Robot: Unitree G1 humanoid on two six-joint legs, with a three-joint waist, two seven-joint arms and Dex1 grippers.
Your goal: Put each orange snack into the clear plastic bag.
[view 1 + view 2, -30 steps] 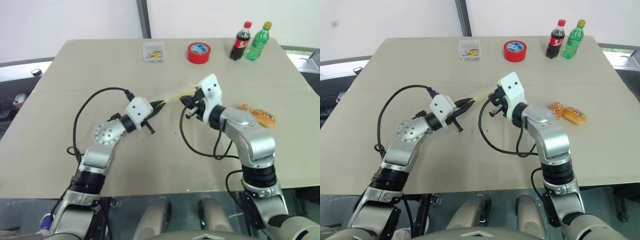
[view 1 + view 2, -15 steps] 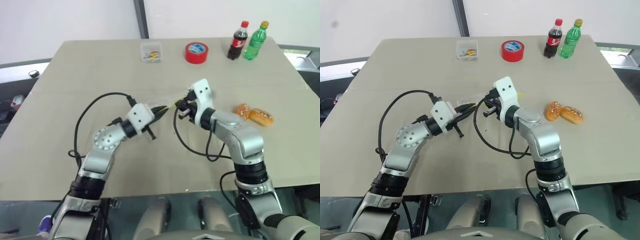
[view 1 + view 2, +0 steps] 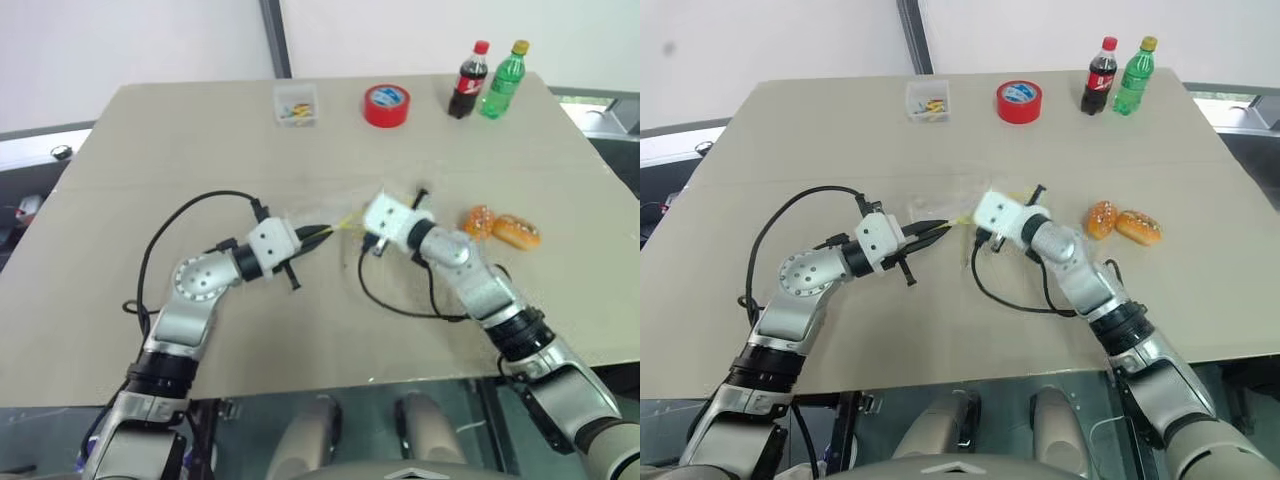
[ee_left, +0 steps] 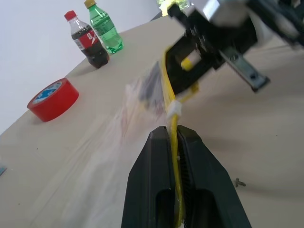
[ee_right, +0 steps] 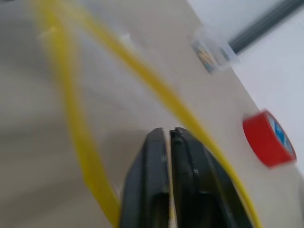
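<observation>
Clear plastic bag [image 4: 142,95]: left pincer [image 4: 173,137] clamps its yellow strip; right pincer [image 5: 169,135] seemingly closed, empty.

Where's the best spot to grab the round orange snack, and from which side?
Probably from above, across the middle of the round orange snack. It touches the elongated orange snack on one side, so set the fingers on the faces clear of that contact. The right hand is nearer.

Left gripper [image 4: 173,142] clamped; right gripper [image 5: 169,137] nearly closed.
</observation>
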